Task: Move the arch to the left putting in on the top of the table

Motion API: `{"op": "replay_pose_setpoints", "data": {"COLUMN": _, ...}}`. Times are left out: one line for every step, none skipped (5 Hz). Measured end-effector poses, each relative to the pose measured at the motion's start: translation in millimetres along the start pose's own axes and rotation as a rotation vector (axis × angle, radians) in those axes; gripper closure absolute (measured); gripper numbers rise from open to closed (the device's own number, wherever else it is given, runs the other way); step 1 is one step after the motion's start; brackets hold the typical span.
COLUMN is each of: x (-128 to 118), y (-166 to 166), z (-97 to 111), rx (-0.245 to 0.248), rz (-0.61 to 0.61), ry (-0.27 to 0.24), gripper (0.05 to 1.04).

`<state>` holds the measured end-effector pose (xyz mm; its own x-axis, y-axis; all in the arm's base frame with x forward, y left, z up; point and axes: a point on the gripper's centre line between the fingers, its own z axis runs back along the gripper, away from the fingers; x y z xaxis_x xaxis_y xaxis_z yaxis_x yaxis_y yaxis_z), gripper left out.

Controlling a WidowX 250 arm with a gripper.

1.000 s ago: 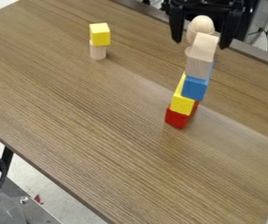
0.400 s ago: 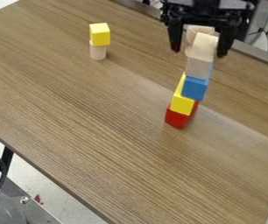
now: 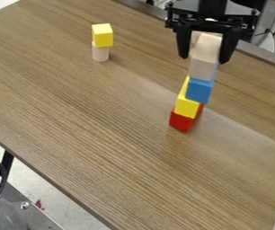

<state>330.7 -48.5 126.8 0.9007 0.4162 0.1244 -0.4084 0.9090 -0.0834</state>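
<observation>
Hanging down from the top edge, over the far part of the wooden surface point(image 3: 121, 139): the black tool point(image 3: 205, 57). Pinching the pale wooden block point(image 3: 205, 56) from both sides, fingertips pointing down toward the surface. On top of the stack and directly between the fingers, this block, best match for the arch; cannot tell a curve from this side. Just behind it, close to the finger on the view's left, a bit of another pale wooden piece point(image 3: 194, 37), mostly hidden.

Right below the tool and its block, a blue block point(image 3: 198, 90). Lower again, a yellow block point(image 3: 187, 107), set somewhat toward the view's left. At the foot of the stack, farthest below the tool, a red block point(image 3: 180, 121), resting on the surface. Leaning look to the whole column, with its top toward the view's right.

Well apart from the tool, toward the view's left and at nearly the same height in view, a yellow cube point(image 3: 103, 36) on top of a small pale cylinder point(image 3: 100, 53), upright on the surface. Far below the tool and off toward the lower left corner, past the surface's edge, a black cable point(image 3: 0, 188) beside a grey metal part point(image 3: 26, 215).
</observation>
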Motion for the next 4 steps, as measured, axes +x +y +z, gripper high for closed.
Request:
{"op": "replay_pose_setpoints", "data": {"x": -1.6, "y": -2.0, "z": 0.0, "rx": -0.01, "rz": 0.004, "ry": 0.008, "gripper": 0.514}}
{"op": "replay_pose_setpoints", "data": {"x": -2.9, "y": -2.4, "z": 3.1, "rx": -0.019, "rz": 0.006, "ry": 0.012, "gripper": 0.514}}
{"op": "replay_pose_setpoints", "data": {"x": -2.1, "y": 0.0, "z": 21.5, "rx": -0.059, "rz": 0.023, "ry": -0.014, "gripper": 0.515}}
{"op": "replay_pose_setpoints", "data": {"x": 5.4, "y": 15.7, "z": 35.2, "rx": -0.085, "rz": 0.084, "ry": -0.03, "gripper": 0.515}}
